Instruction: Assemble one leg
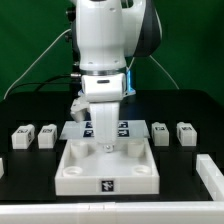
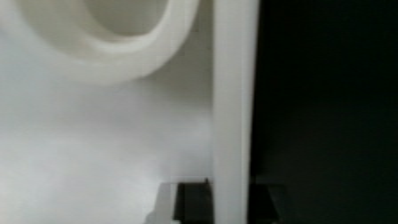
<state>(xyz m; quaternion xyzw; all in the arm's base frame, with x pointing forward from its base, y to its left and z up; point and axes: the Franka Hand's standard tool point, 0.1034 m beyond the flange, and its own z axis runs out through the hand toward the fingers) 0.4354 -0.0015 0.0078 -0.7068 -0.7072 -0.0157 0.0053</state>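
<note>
The large white square tray [image 1: 107, 168] lies in front of the arm. Its round corner socket [image 2: 128, 25] and its thin upright rim [image 2: 231, 100] fill the wrist view. My gripper [image 1: 105, 143] is down at the tray's far edge. In the wrist view the gripper [image 2: 231, 205] straddles that rim, with one dark finger [image 2: 192, 202] inside the tray and the other outside, both against the wall. Small white legs with square markers lie on the black table: two at the exterior view's left [image 1: 22, 136] [image 1: 46, 135] and two at its right [image 1: 160, 132] [image 1: 186, 132].
The marker board [image 1: 122, 128] lies just behind the tray, partly hidden by the arm. A white part [image 1: 211, 176] sits at the exterior view's right front edge, and another white piece [image 1: 2, 166] shows at the left edge.
</note>
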